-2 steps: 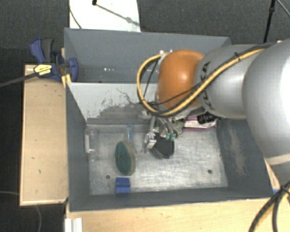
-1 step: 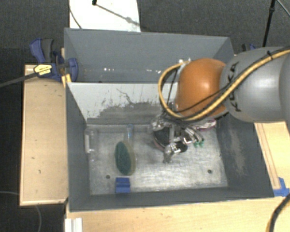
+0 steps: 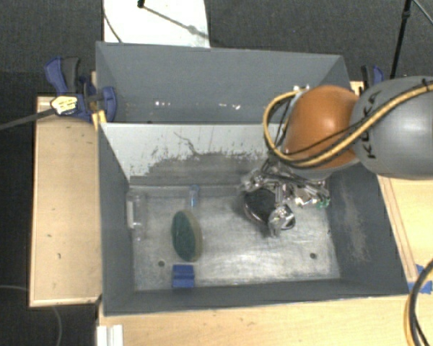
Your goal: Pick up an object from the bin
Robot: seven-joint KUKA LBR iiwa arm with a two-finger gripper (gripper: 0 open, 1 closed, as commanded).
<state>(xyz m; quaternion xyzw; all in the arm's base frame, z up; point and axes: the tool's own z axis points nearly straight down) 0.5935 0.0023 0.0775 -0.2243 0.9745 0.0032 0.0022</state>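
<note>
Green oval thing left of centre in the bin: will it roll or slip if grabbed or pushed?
The green oval looks rounded and smooth, so it may slip from a pinch across its ends. Lying flat on the bin floor, it would probably slide or spin rather than tip. Its weight can't be judged.

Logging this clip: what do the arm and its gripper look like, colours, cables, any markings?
The arm is a thick, rounded silver-grey tube with dark lettering near the wrist. An orange domed cover caps the wrist, with yellow and black cables looped around it. Under it sits the gripper, a small cluster of shiny metal and dark parts.
</note>
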